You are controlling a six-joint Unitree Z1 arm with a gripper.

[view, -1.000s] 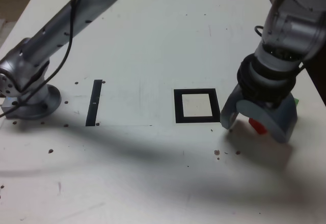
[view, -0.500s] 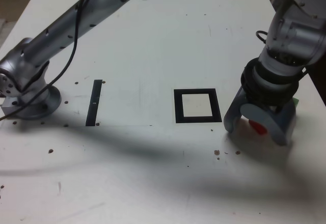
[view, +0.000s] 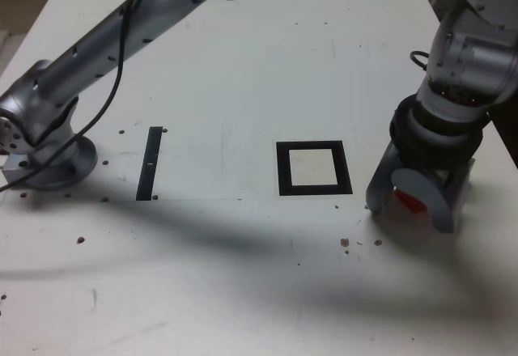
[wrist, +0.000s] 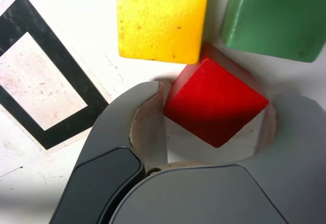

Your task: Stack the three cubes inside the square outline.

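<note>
The red cube (wrist: 214,102) sits on the table between the jaws of my gripper (wrist: 219,99), turned so its corners point at the two fingers. The jaws stand open around it, each close to a corner. Just beyond the red cube lie the yellow cube (wrist: 160,18) and the green cube (wrist: 277,18), side by side with a small gap. In the exterior view my gripper (view: 411,210) is down at the table on the right, with only a bit of the red cube (view: 409,202) showing; yellow and green are hidden behind it. The square outline (view: 283,168), also in the wrist view (wrist: 76,107), lies just left of the gripper.
A narrow black strip (view: 150,162) lies on the white table (view: 243,65) at the exterior view's left. The arm's base (view: 48,158) stands at the left edge, and the arm spans overhead. Small dark specks dot the table (view: 348,243).
The gripper has come down around the red cube and shifted a little to the exterior view's right; the green corner seen behind it earlier is now hidden.
</note>
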